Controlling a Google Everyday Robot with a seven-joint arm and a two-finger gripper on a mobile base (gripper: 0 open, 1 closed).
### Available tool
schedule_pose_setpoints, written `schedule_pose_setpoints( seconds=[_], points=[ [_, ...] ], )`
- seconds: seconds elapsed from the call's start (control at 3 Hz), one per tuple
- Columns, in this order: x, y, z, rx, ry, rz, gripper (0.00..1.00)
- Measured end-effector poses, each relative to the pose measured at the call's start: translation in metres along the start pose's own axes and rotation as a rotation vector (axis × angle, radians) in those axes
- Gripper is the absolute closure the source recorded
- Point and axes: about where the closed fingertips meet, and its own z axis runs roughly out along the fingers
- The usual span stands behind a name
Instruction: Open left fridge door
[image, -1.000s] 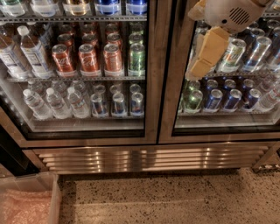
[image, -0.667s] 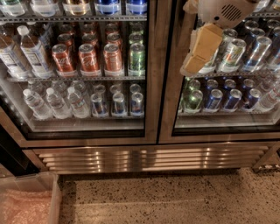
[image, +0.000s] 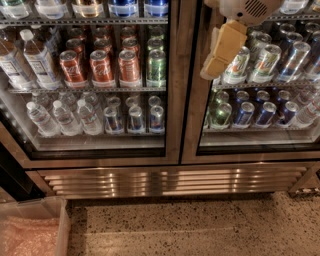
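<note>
The left fridge door (image: 172, 90) is a glass pane in a wide brushed bronze-steel frame. It looks shut. Red soda cans (image: 101, 66) and clear water bottles (image: 64, 118) show through its glass. The twin right door (image: 195, 120) shows white-green and blue cans. My gripper (image: 216, 64) hangs from a white arm housing (image: 248, 9) at the top right. Its tan fingers (image: 224, 47) point down and left in front of the right door's left frame, close to the seam between the two doors. It holds nothing that I can see.
A ribbed steel kick panel (image: 170, 180) runs below both doors. The speckled floor (image: 190, 225) lies in front. A clear plastic bin (image: 32, 227) with pinkish contents stands at the bottom left. A dark gap (image: 12, 180) borders the fridge on the left.
The gripper has moved left and slightly up, from over the right door's cans toward the seam between the doors. The doors have not moved.
</note>
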Motion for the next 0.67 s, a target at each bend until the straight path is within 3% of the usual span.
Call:
schedule_pose_setpoints(
  seconds=[0.33,0.67],
  points=[
    [-0.005,0.0,0.006,-0.007,-0.026,0.004,0.0],
    [-0.028,-0.003,0.023,-0.036,-0.096,-0.007,0.0]
  ],
)
